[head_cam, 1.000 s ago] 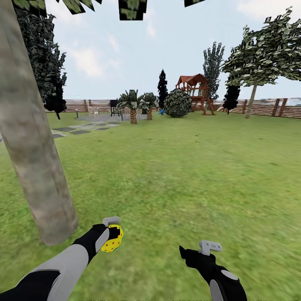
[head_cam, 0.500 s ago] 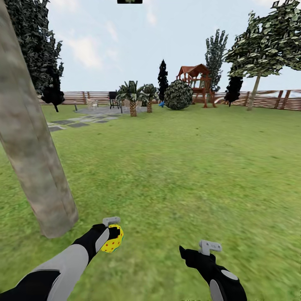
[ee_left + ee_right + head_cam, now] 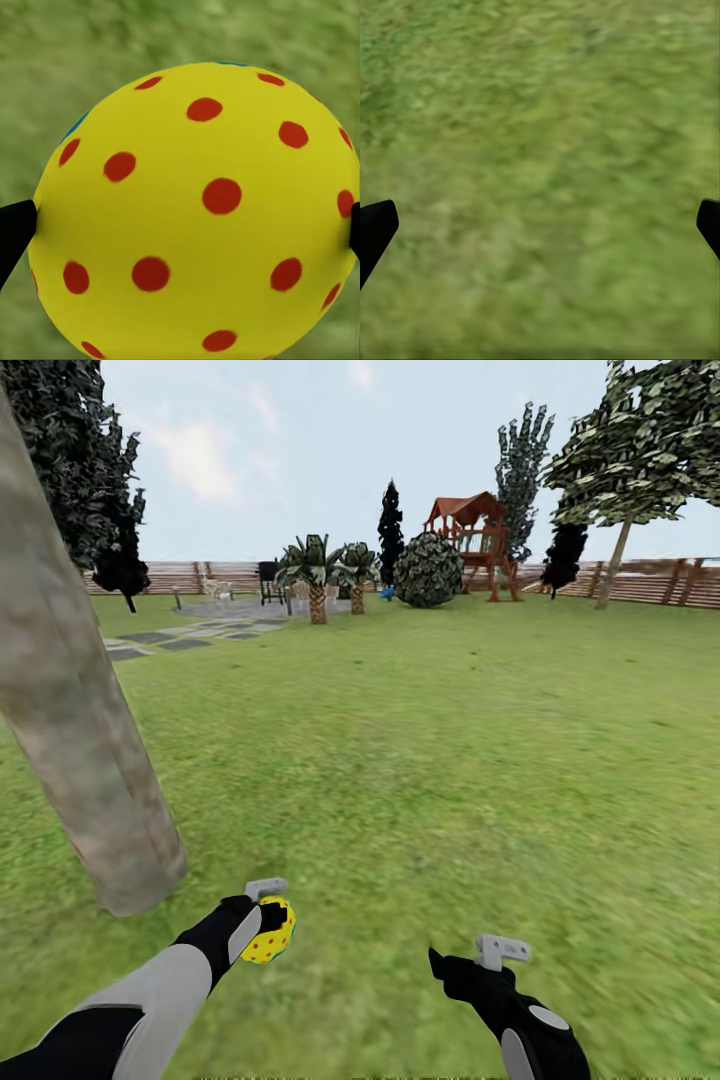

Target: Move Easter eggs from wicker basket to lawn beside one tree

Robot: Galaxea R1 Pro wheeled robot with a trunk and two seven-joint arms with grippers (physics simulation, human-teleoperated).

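My left gripper (image 3: 262,912) is shut on one yellow Easter egg (image 3: 272,935) with red dots, held low over the lawn (image 3: 420,760). The left wrist view shows that egg (image 3: 199,210) close up, pinched between the black fingertips (image 3: 13,229). A thick grey-brown tree trunk (image 3: 90,760) rises from the grass just left of the egg, its base about an arm's width away. My right gripper (image 3: 442,966) hangs open over bare grass, and the right wrist view has its gripper (image 3: 540,229) with nothing between the fingers. The wicker basket is out of view.
Far across the lawn stand two short palms (image 3: 318,575), a round shrub (image 3: 428,570), a wooden playset (image 3: 472,535) and a slatted fence (image 3: 650,582). Stone paving slabs (image 3: 170,643) lie at the far left. Another leafy tree (image 3: 615,565) grows at the far right.
The whole picture has shifted: the horizon and far things sit higher now, so the camera has moved. Both arms hold the same pose, and the egg stays in the left gripper.
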